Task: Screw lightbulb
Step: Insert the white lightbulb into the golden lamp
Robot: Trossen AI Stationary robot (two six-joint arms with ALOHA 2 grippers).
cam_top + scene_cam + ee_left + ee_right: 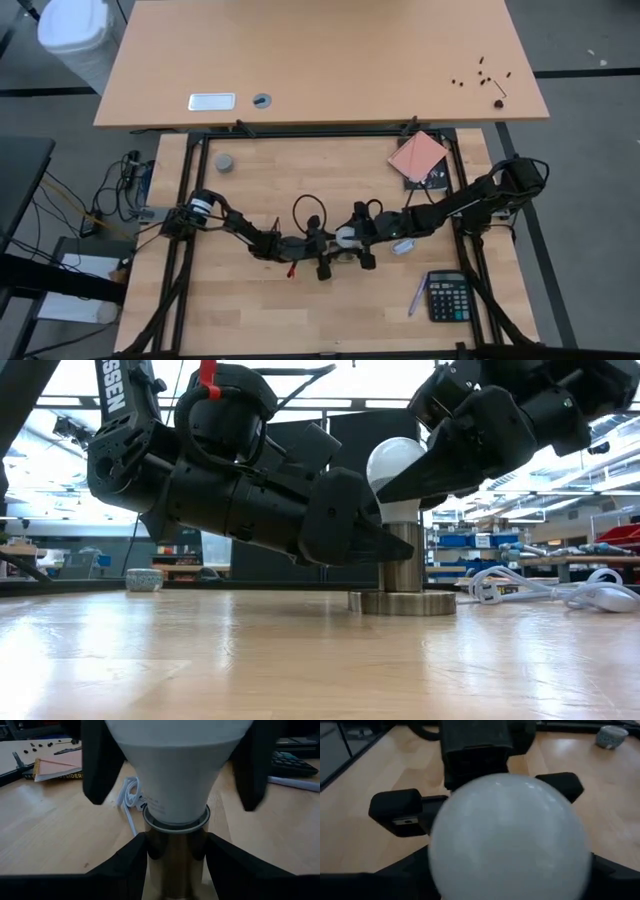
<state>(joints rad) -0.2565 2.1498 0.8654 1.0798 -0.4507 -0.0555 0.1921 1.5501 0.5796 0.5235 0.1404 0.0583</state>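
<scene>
The white lightbulb (395,463) stands upright with its narrow neck (175,800) in the metallic socket's stem (403,565), which rises from a round base disc (402,602) on the table. My left gripper (322,250) comes from the table's left at stem height and is shut on the stem. My right gripper (362,238) comes from the right, higher up, and is shut on the bulb's round head (510,840). My left gripper pinches the socket's metal stem (175,857) between its two fingers (130,860), just below the collar where the bulb's neck enters. The fingers come about level from the table's left. The socket stands upright on its base disc on the table. My right gripper holds the bulb's rounded head (392,455), one finger (100,765) on each side. The fingers slant down from the table's right. The bulb stands upright with its neck in the socket.
The socket's white cord (540,588) lies coiled on the table to the right of it. A small grey cap (225,162) sits far left, a pink notepad (418,155) far right, and a calculator (449,297) and a pen (417,296) near right. A second table (320,60) stands beyond.
</scene>
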